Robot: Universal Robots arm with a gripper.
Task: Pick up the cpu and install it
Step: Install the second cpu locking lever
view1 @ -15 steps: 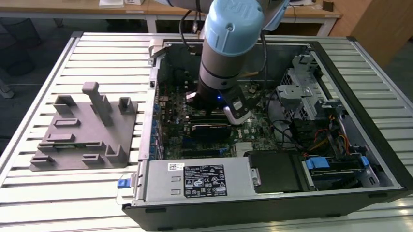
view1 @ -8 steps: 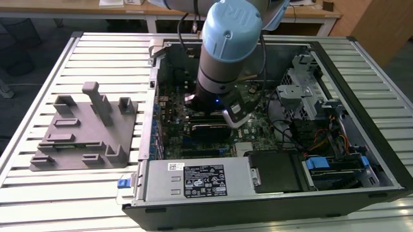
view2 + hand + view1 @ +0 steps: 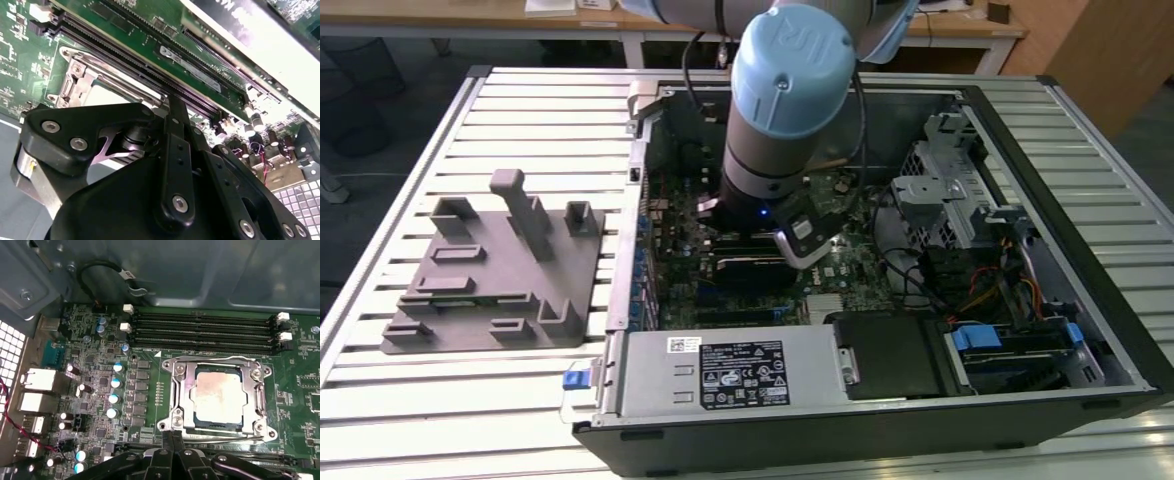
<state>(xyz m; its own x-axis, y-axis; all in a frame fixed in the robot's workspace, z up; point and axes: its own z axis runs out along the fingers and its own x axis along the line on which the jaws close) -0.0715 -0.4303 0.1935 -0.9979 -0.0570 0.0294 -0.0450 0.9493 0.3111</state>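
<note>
The cpu (image 3: 218, 395) is a flat square chip with a pale, smudged metal top. It lies flat in the motherboard socket, framed by the silver load plate (image 3: 180, 390). My gripper (image 3: 172, 437) is shut with nothing between its fingers, and its tips touch or hover just over the socket frame's edge, beside the thin retention lever (image 3: 225, 438). In the second wrist view the gripper (image 3: 176, 102) points at the same socket, where a pale strip of the cpu (image 3: 114, 93) shows. In the exterior view the arm (image 3: 781, 120) reaches down into the open computer case and hides the socket.
Several black memory slots (image 3: 200, 327) run along one side of the socket, with capacitors (image 3: 115, 382) on another. The grey plastic fixture (image 3: 494, 270) sits on the slatted table at the exterior view's left. The power supply (image 3: 720, 375), drive cage (image 3: 947, 190) and case walls (image 3: 1067, 200) hem the arm in.
</note>
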